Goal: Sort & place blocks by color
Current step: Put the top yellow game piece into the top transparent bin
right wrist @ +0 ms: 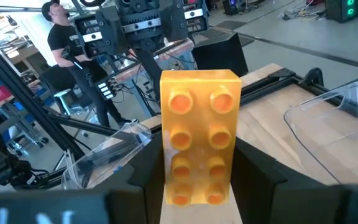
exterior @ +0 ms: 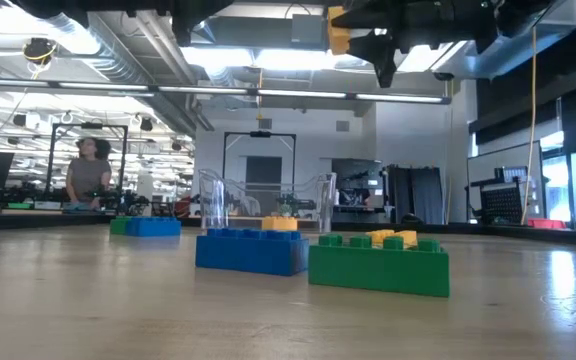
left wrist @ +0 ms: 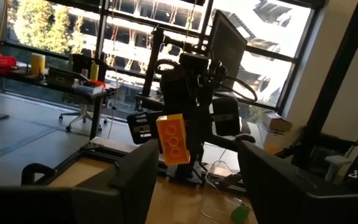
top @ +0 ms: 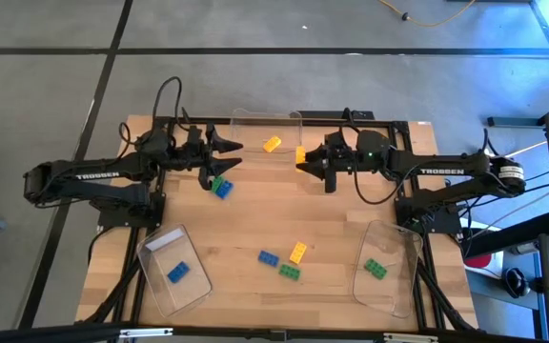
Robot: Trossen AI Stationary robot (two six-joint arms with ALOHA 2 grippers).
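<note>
Sorting is partly complete in the high view: one blue block (top: pixel 177 272) lies in the near-left tray (top: pixel 152 244), one green block (top: pixel 376 269) in the near-right tray (top: pixel 398 238), and one yellow-orange block (top: pixel 272 145) in the far tray (top: pixel 298 117). The right gripper (top: pixel 302 158) is clamped on a second yellow-orange block (top: pixel 300 153) just beside that far tray. The left gripper (top: pixel 228 146), fingers apart and empty, waits near the far edge above a green-and-blue pair (top: pixel 220 185). A blue block (top: pixel 268 257), a yellow-orange block (top: pixel 298 252) and a green block (top: pixel 289 272) remain loose at mid-table, so six blocks are judged outstanding. Low view: the held block (exterior: pixel 339 31) hangs well above the table, giving clear room over the blue (exterior: pixel 252 250) and green (exterior: pixel 379 264) blocks. Left wrist view: the held block (left wrist: pixel 172 139) shows between the left arm's own spread fingers (left wrist: pixel 132 180). Right wrist view: the held block (right wrist: pixel 199 136) sits upright between the jaws, with tray walls (right wrist: pixel 325 118) on either side; lateral clearance at release is judged limited.
</note>
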